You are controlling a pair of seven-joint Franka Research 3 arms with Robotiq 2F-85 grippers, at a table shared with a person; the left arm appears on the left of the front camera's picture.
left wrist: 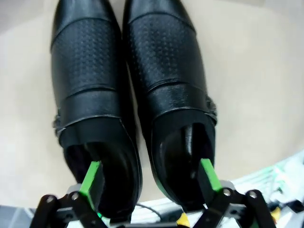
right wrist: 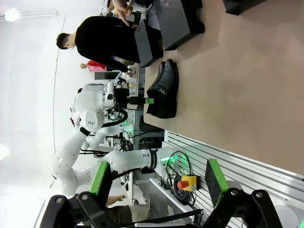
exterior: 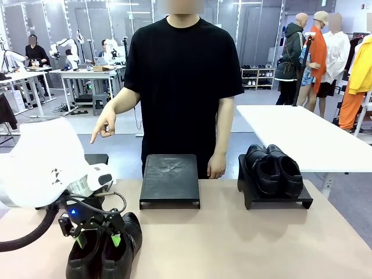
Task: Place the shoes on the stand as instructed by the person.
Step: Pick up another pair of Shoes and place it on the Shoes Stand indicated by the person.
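pair of shoes (exterior: pixel 273 170) on stand (exterior: pixel 290 203) right of middle stand (exterior: pixel 170 173), left gripper (left wrist: pixel 151 176) spread, fingers (left wrist: pixel 92 178) inside second pair (exterior: pixel 125 245), right gripper (right wrist: pixel 156 176) spread

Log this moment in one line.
left pincer open, a finger in each near shoe | right pincer open, empty | middle stand bare | right stand carries one pair | person's hand pointing

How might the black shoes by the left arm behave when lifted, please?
The shoes look glossy, so pads may slip on the leather. Their uppers hold their shape, so they are probably stiff. With one finger of the left hand apparently in each opening, they may tip apart.
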